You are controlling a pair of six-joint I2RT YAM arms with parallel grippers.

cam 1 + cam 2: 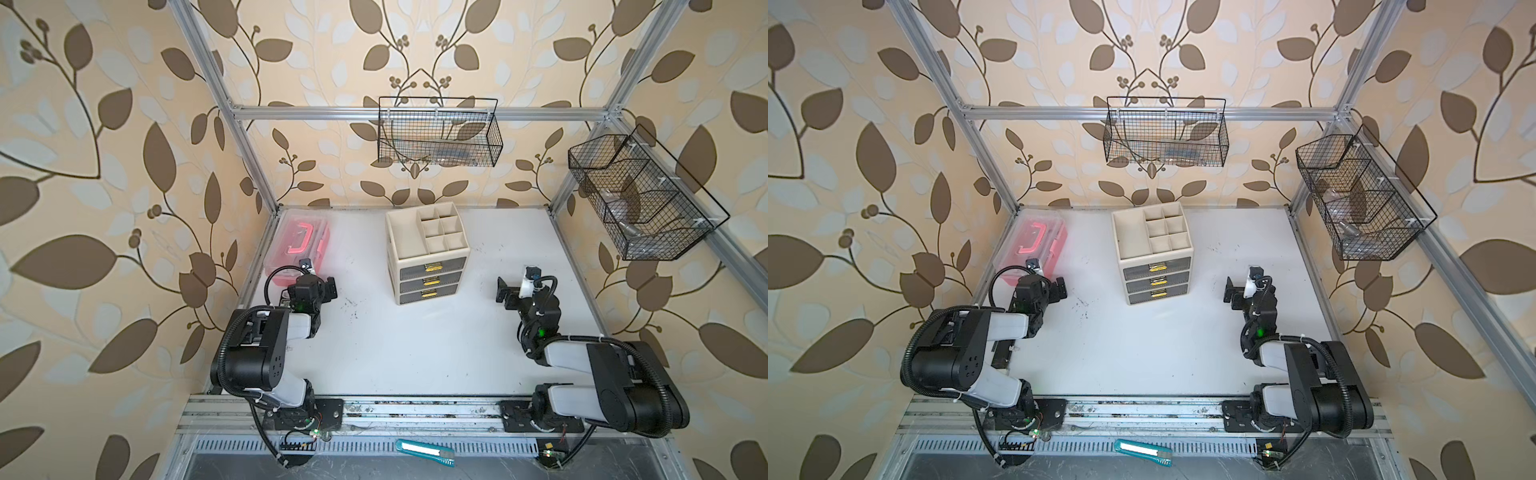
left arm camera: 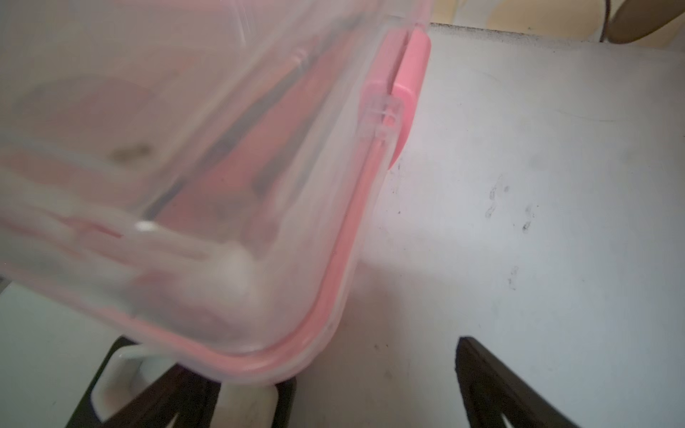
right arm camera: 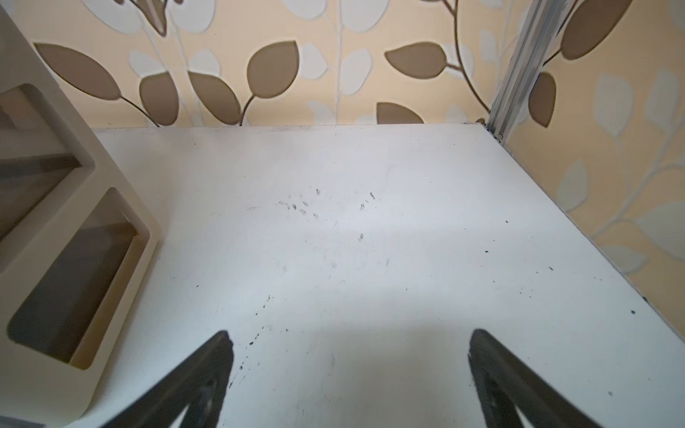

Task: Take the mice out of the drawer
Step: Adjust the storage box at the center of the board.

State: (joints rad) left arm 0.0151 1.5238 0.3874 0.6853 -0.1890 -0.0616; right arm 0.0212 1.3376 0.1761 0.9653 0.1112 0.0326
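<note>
The beige drawer unit (image 1: 428, 257) (image 1: 1156, 257) stands at the back middle of the white table, its three grey-fronted drawers (image 1: 430, 280) all pushed in. The mice are hidden. My left gripper (image 1: 328, 289) (image 1: 1059, 289) hovers open to the left of the unit, right beside a pink box. In the left wrist view the left gripper (image 2: 326, 355) has the box corner over one finger and bare table between the jaws. My right gripper (image 1: 505, 293) (image 1: 1229, 291) (image 3: 351, 333) is open to the right of the unit (image 3: 74, 259), with nothing in it.
A clear pink box (image 1: 297, 245) (image 2: 185, 148) with a handle lies at the back left. Two black wire baskets (image 1: 438, 133) (image 1: 640, 199) hang on the back and right frame. A teal utility knife (image 1: 424, 451) lies below the table's front rail.
</note>
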